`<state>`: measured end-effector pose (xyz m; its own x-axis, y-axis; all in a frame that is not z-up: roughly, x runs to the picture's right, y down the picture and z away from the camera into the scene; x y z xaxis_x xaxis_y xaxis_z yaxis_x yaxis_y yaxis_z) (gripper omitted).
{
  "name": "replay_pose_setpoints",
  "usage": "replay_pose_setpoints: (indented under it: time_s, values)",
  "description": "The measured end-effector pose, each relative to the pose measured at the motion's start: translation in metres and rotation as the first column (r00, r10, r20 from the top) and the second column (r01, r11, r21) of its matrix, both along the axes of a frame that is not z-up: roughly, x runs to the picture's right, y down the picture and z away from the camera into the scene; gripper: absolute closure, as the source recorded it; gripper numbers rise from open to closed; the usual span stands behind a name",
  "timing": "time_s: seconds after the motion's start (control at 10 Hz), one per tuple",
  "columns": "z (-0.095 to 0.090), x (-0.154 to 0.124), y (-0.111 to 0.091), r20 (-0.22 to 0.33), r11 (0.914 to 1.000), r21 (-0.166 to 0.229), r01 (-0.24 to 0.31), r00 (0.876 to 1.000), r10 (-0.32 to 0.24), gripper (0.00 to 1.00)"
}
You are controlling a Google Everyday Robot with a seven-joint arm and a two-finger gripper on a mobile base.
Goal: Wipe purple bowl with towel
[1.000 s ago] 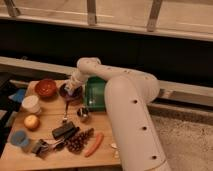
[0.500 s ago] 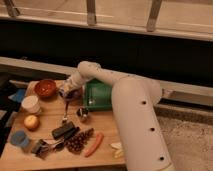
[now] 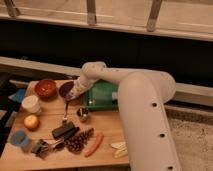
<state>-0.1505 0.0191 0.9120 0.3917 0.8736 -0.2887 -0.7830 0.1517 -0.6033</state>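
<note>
White arm [image 3: 135, 95] reaches from the right across the wooden counter [image 3: 107, 132], gripper [image 3: 74, 92] down at the purple bowl [image 3: 67, 90], at the bowl's right rim, inside or just over it. Jaws: cannot tell, hidden against the bowl. Towel not made out at the gripper. Purple bowl sits near the counter's back edge, between the red bowl [image 3: 46, 88] on its left and the green tray-like thing [image 3: 102, 95] on its right, close to both, touching cannot tell. A dark-handled utensil [image 3: 65, 111] lies just in front of the purple bowl, pointing toward the near edge. Small metal cup [image 3: 83, 114] right of that utensil, in front of the green thing. White cup [image 3: 31, 104] left front of the red bowl, orange round fruit [image 3: 31, 121] just in front of the white cup. Blue cup [image 3: 20, 138] at the front left corner. Black block [image 3: 64, 130] mid-counter, a dark bunch like grapes [image 3: 79, 141] just beside it to the right, an orange carrot [image 3: 94, 144] tilted further right. Pale yellow pieces [image 3: 119, 148] by the arm's lower part at the near right edge. Blue item [image 3: 18, 95] at the far left edge, partly off the counter.
</note>
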Motion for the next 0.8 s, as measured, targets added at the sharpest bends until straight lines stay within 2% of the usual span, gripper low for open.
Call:
replay_pose_setpoints:
  time_s: [0.3,0.6,0.8]
  values:
    - [0.011,0.005,-0.011,-0.018,0.9996,0.009,0.025,1.000,-0.025,0.86]
    - [0.030,-0.031,-0.033,0.015,0.9976,0.036,0.059,0.998,-0.060,0.86]
    - [0.036,-0.054,-0.041,0.046,0.9957,0.053,0.076,0.996,-0.079,0.86]
